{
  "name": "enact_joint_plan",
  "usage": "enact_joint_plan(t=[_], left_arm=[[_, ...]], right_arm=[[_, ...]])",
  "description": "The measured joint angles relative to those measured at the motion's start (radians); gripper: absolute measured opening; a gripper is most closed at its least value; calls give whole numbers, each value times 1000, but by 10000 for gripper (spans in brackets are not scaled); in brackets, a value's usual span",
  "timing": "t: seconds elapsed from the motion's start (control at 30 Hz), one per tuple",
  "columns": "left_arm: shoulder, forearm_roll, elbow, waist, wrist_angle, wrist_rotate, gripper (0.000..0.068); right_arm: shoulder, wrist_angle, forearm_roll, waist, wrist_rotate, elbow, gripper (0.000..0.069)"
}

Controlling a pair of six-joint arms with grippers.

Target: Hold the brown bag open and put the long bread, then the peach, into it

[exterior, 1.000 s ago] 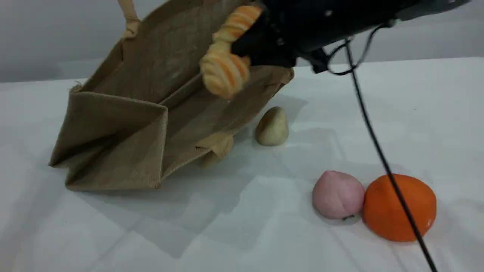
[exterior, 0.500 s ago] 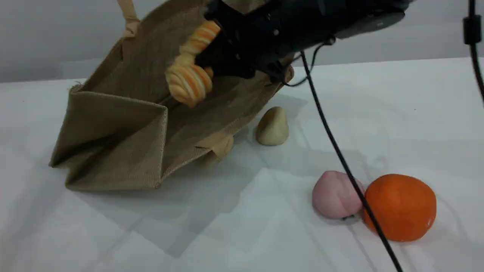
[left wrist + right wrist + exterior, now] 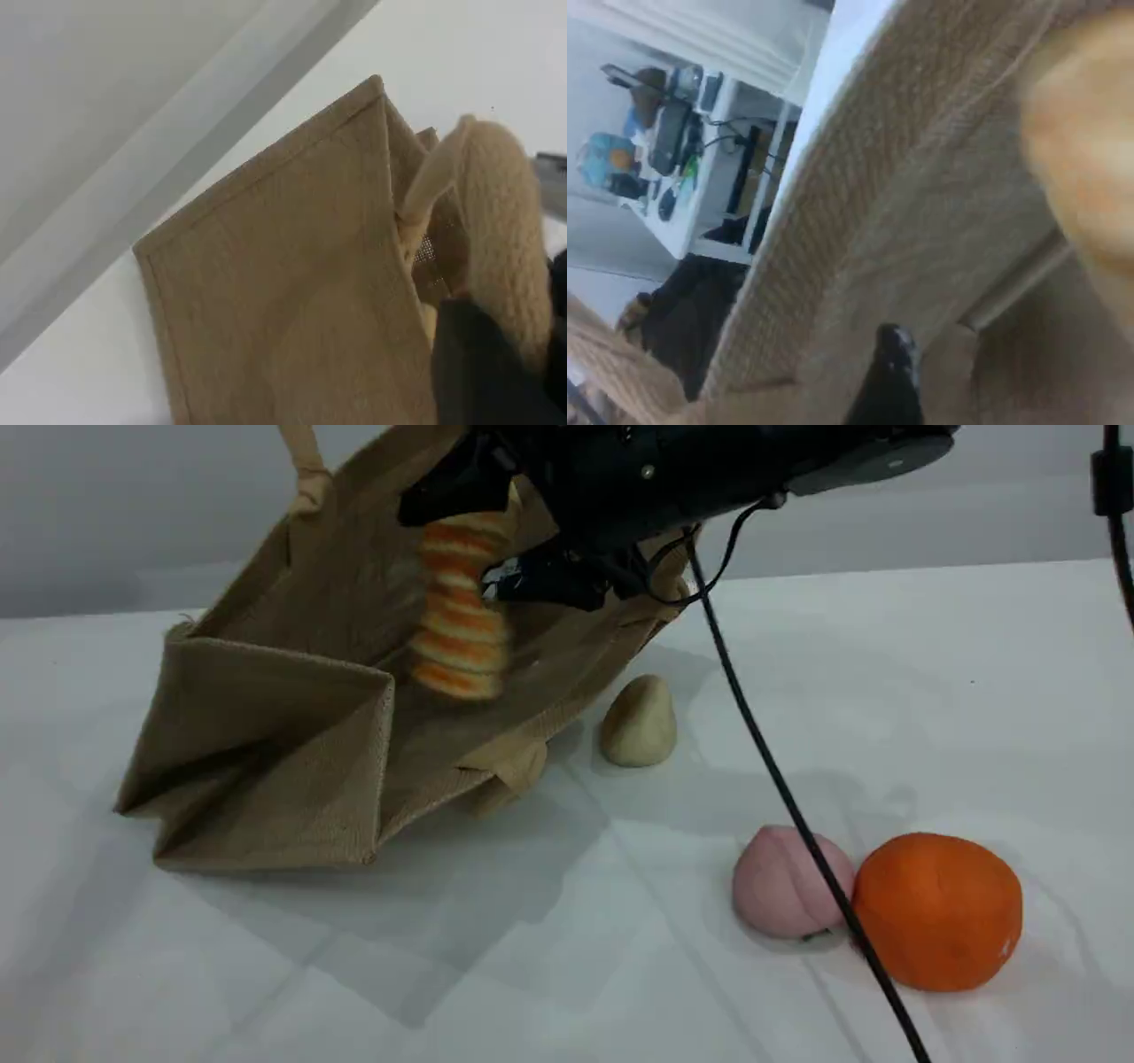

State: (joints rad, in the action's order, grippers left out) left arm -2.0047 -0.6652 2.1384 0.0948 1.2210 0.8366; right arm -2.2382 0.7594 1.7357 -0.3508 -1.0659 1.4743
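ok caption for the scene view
Right gripper open over the brown bag, long bread blurred mid-drop into it, peach on the table

The brown bag [image 3: 266, 717] on the left is tan and woven, with a light beige handle [image 3: 306, 465]. The long bread [image 3: 456, 624] has orange and cream stripes. Near right, the peach [image 3: 784, 881] is soft pink (with a tiny dark green spot) and the ball [image 3: 939, 908] bright orange. The lump [image 3: 638, 722] is pale yellow, the table [image 3: 974, 691] white, the cable [image 3: 788, 797] black.
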Motion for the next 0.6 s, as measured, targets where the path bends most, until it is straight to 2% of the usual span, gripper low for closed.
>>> enact_joint_plan(t=[0.37,0.6], left_arm=[[0,8,0,0,0,1,94],[0,8,0,0,1,1,94]], right_arm=[[93,99,-256,122,56,0,564],[118,107,-349,133,70,0,564]])
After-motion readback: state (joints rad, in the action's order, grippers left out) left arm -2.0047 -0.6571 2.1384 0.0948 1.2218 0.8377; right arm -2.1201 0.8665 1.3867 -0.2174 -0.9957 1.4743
